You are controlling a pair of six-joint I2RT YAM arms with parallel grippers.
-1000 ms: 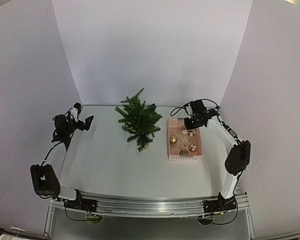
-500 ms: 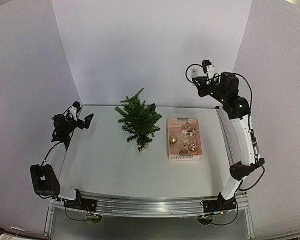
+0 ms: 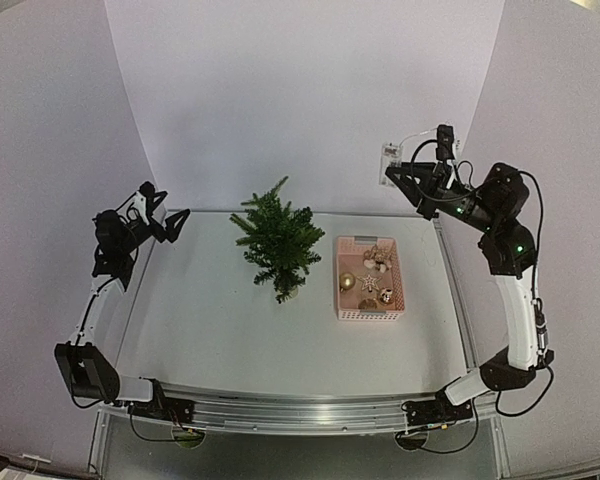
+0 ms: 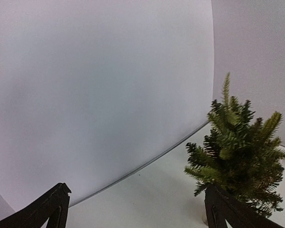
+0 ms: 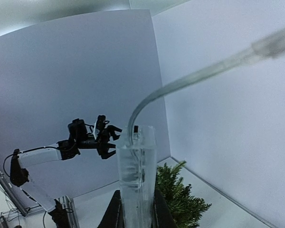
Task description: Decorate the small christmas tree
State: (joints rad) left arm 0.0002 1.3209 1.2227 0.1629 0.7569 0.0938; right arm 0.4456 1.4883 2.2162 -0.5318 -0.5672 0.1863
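The small christmas tree [image 3: 276, 240] stands upright mid-table, dark green and bristly; it also shows in the left wrist view [image 4: 237, 152] and low in the right wrist view [image 5: 180, 199]. My right gripper [image 3: 398, 172] is raised high at the back right, shut on a clear plastic box [image 3: 390, 157] with a pale wire [image 3: 415, 137] arching out of its top. Up close, the box [image 5: 137, 175] stands between the dark fingers [image 5: 115, 211] and the wire [image 5: 190, 78] curves off to the right. My left gripper [image 3: 170, 225] hangs open and empty left of the tree, fingers [image 4: 52, 209] wide apart.
A pink basket [image 3: 400, 290] lies right of the tree, holding a gold ball [image 3: 347, 281] and several other small ornaments. White walls close in the table at the back and both sides. The left arm [image 5: 85, 137] shows far off in the right wrist view.
My right arm lifted from the pink basket, up and back to the right, carrying the clear box and wire. My left gripper rose slightly and stayed open.
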